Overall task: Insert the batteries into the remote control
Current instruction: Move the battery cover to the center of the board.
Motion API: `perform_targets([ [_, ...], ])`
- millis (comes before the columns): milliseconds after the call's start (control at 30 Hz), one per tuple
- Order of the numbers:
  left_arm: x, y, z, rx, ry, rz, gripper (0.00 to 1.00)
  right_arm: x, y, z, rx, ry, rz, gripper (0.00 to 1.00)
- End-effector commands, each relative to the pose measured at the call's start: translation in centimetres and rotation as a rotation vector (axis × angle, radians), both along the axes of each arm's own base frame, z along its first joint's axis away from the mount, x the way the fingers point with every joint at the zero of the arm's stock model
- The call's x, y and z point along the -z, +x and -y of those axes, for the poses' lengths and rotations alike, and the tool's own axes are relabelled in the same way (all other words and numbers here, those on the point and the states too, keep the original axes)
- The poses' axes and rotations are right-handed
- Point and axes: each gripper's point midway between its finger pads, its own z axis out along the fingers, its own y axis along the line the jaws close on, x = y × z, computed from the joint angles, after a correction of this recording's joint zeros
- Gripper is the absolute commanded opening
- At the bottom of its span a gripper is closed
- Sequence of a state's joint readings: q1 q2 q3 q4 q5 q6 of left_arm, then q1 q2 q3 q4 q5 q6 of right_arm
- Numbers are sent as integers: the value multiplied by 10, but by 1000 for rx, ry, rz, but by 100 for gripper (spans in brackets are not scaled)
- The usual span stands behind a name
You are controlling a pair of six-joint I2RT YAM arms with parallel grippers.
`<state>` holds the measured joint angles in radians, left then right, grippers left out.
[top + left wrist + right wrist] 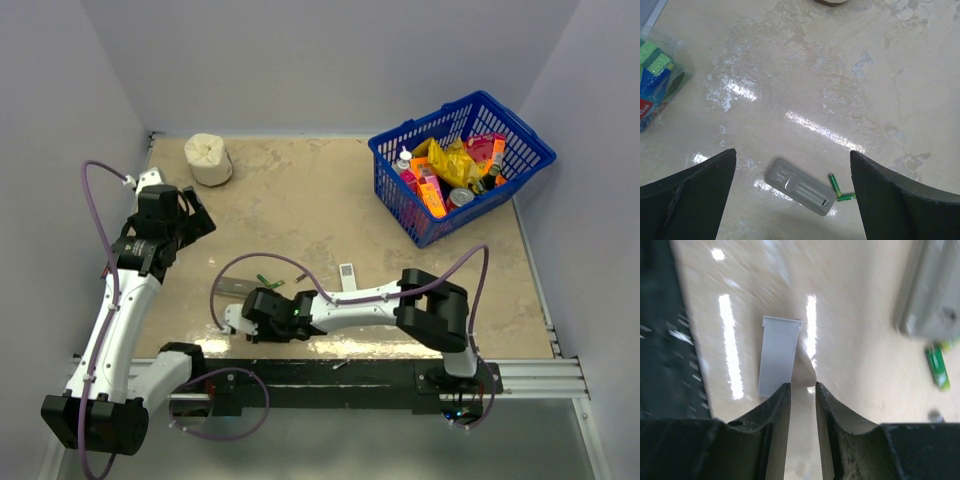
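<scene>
I see a glossy, scuffed beige tabletop (840, 75) streaked with glare. The remote control (799, 186) looks like smooth, matt white plastic; the batteries (834, 184) wear shiny green wrappers.

Pale grey walls (330, 60) are closing in the beige, scuffed tabletop (300, 200) on three sides — light is glinting off it in bright streaks (815, 127), and a metal rail (530, 375), seemingly aluminium, is running along the near edge.

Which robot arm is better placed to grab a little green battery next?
Probably right: the right gripper sits low, near a small green cylindrical battery and the slim pale plastic remote. The left gripper hangs high, wide open.
</scene>
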<state>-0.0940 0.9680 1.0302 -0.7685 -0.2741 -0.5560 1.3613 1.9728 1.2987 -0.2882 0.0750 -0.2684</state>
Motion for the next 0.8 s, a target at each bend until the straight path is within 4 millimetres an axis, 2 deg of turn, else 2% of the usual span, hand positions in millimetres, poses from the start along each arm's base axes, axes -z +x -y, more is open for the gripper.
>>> perform_targets([
  [0, -11, 7, 1, 20, 16, 52, 100, 6, 34, 76, 219, -178, -19, 31],
  [67, -8, 8, 4, 34, 6, 51, 100, 0, 50, 91, 295, -181, -26, 31],
  [133, -4, 8, 7, 48, 0, 48, 100, -14, 54, 95, 305, -165, -27, 31],
  [200, -2, 9, 11, 67, -15, 45, 100, -34, 53, 84, 289, -107, -40, 32],
  [300, 6, 8, 19, 102, -43, 36, 100, -53, 46, 62, 274, -21, -101, 43],
  [333, 7, 9, 21, 110, -53, 43, 100, -53, 45, 59, 295, -10, -120, 49],
  [400, 13, 7, 28, 140, -75, 35, 100, -55, 48, 54, 329, -5, -132, 54],
  [533, 21, 5, 38, 187, -115, 34, 100, -43, 58, 54, 514, -29, -168, 69],
  [600, 25, 2, 43, 201, -140, 33, 100, -46, 65, 51, 609, -21, -183, 71],
  [667, 25, 2, 46, 211, -155, 42, 99, -39, 69, 52, 684, -50, -183, 74],
  [700, 27, 0, 47, 210, -161, 39, 99, -43, 71, 45, 723, -25, -200, 74],
  [767, 26, -1, 47, 211, -165, 48, 99, -34, 72, 48, 777, -58, -231, 73],
])
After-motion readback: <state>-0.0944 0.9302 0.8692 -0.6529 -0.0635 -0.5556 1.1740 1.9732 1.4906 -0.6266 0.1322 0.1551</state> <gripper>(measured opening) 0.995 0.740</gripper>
